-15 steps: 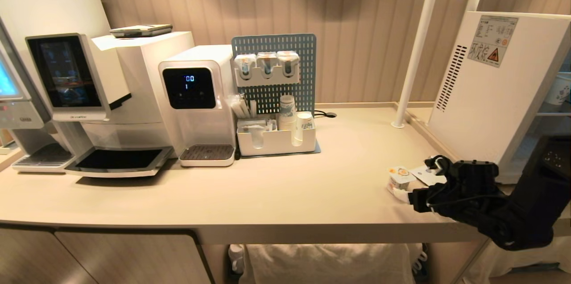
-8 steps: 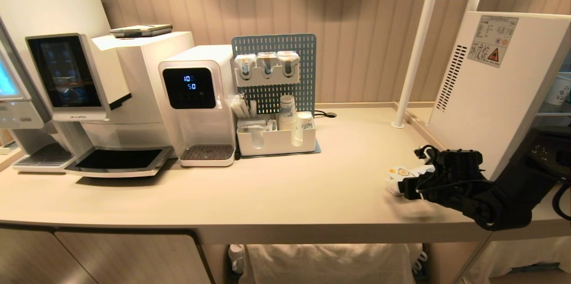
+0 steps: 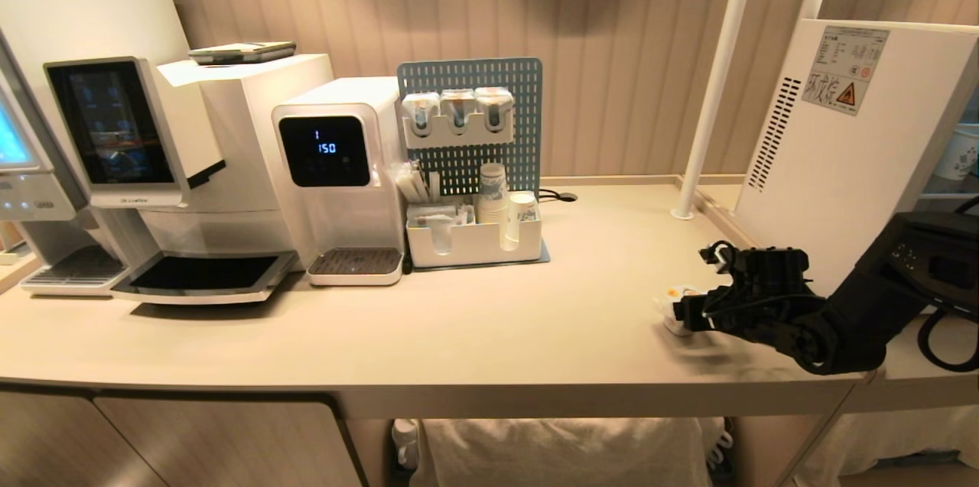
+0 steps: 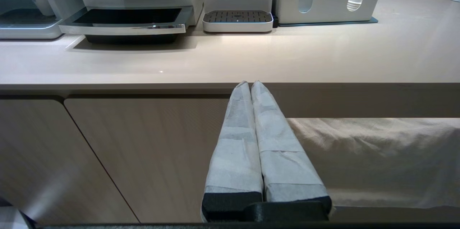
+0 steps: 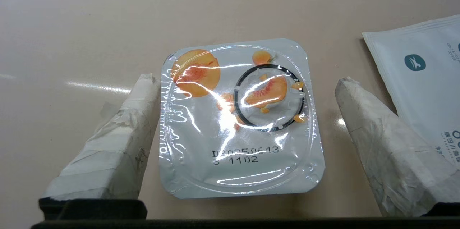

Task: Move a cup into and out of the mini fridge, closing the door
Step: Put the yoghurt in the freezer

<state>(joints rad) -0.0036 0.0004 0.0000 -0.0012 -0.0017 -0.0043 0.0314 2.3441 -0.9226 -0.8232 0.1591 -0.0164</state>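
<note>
Where the counter nears its right end, one cup stands upright: a small white pot, its wide foil lid squarish with rounded corners, printed with orange peach slices, a black ring and a stamped date code. One white sachet with a teal round mark lies flat just beside it, apart from the lid. Right gripper: one, above the cup, its two paper-wrapped fingers spread wide, one on either side of the lid; the nearer fingertip sits at the lid's edge, contact not certain, and the other is clear of it. Left gripper: one, parked below the counter's front edge, fingers pressed together, holding nothing. Fridge: one, white, at the counter's far right, a vented side with a warning label showing. Also on the counter: two coffee machines, one water dispenser, one blue pegboard with a white organiser holding stacked paper cups.
</note>
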